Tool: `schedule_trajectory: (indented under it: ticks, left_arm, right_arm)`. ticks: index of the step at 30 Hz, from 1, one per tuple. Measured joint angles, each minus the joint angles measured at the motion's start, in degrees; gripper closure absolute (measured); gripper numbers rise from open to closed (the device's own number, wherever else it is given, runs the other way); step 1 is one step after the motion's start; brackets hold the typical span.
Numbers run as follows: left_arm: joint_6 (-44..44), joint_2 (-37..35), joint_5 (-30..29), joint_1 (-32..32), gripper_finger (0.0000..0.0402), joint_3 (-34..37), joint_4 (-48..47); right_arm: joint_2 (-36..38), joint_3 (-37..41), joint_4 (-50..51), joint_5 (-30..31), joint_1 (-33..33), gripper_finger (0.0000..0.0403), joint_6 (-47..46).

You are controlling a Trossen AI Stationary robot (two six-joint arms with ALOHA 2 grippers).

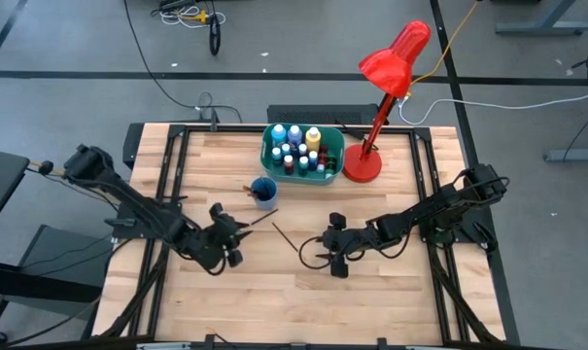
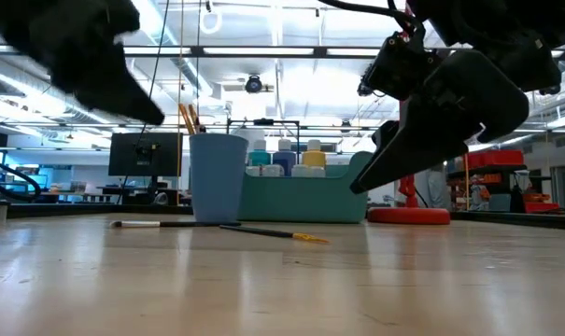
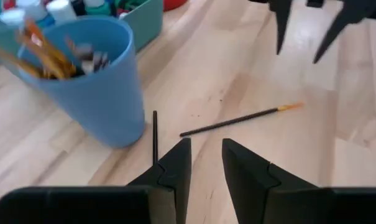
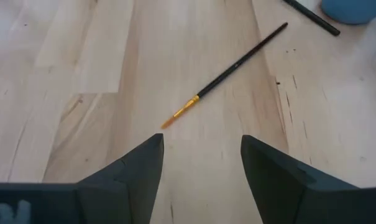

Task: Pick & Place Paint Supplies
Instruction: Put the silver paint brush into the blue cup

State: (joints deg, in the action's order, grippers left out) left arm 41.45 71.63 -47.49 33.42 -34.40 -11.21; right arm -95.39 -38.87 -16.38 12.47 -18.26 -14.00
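Brushes (image 3: 48, 56) inside blue cup (image 3: 94, 93), left-wrist, high and low views

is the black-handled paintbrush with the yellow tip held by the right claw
No, the black-handled paintbrush with the yellow tip lies flat on the wooden table, ahead of the open right claw.

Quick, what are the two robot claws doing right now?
Left gripper: partly open, holding nothing, near the blue cup.
Right gripper: open, empty, above a loose paintbrush.

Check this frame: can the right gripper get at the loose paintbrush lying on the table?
Probably yes. The right gripper is open just short of the paintbrush, which lies flat on bare table with nothing between them.
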Motion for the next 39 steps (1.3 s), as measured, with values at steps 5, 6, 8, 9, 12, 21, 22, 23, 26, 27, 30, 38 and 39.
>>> schedule_trajectory:
  ticks: [5, 6, 8, 9, 12, 21, 22, 23, 26, 27, 30, 38, 39]
  left_arm:
    - [3.96, 0.25, -4.01, -0.21, 0.0303, 9.26, 7.94]
    - [5.54, 0.33, -4.01, -0.56, 0.0303, 10.71, 7.83]
    - [8.74, 1.53, -1.98, -1.35, 0.0303, 13.39, 8.24]
    - [10.58, 2.02, -0.58, -1.62, 0.0303, 14.59, 8.11]
    - [14.39, 5.16, 1.65, -1.78, 0.0303, 17.35, 12.7]
    - [6.74, 18.96, -1.05, -1.52, 0.0303, 18.83, 34.85]
    - [7.11, 20.1, -0.82, -1.52, 0.0303, 18.78, 35.73]
    - [7.99, 21.22, -1.01, -1.5, 0.0303, 18.77, 36.16]
    - [11.15, 23.86, -2.55, -1.43, 0.0303, 18.66, 36.75]
    - [11.52, 23.98, -2.55, -1.43, 0.0304, 18.66, 36.62]
    - [11.54, 23.98, -2.36, -1.48, 0.031, 18.66, 36.4]
    - [11.43, 23.85, -1.63, -1.65, 0.0387, 18.7, 36.16]
    - [10.66, 23.67, -1.16, -1.69, 0.0386, 18.65, 36.18]
  right_arm:
    - [0.0, 0.0, -0.59, 0.01, 0.0, 0.0183, 1.29]
    - [0.0, 0.0, -0.72, 0.01, 0.0, 0.0183, 1.46]
    - [0.0, 0.0, -0.8, 0.02, 0.0, 0.0183, 1.46]
    - [0.0, 0.0, -0.74, 0.02, 0.0, 0.0183, 1.49]
    - [0.0, 0.0, -0.74, 0.04, 0.0, 0.0183, 1.68]
    - [0.0, 0.0, -0.76, 0.07, 0.0, 0.0183, 2.73]
    - [0.0, 0.0, -0.76, 0.07, 0.0, 0.0183, 2.73]
    - [0.0, 0.0, -0.74, 0.07, 0.0, 0.0183, 2.73]
    - [0.0, 0.0, -0.74, 0.07, 0.0, 0.0183, 2.73]
    - [0.0, 0.0, -0.74, 0.07, 0.0, 0.0183, 2.73]
    - [0.0, 0.0, -0.74, 0.09, 0.0, 0.0183, 2.77]
    - [0.0, 0.0, -0.74, 0.08, 0.0, 0.0183, 3.37]
    - [0.0, 0.0, -0.74, 0.07, 0.0, 0.0183, 3.36]
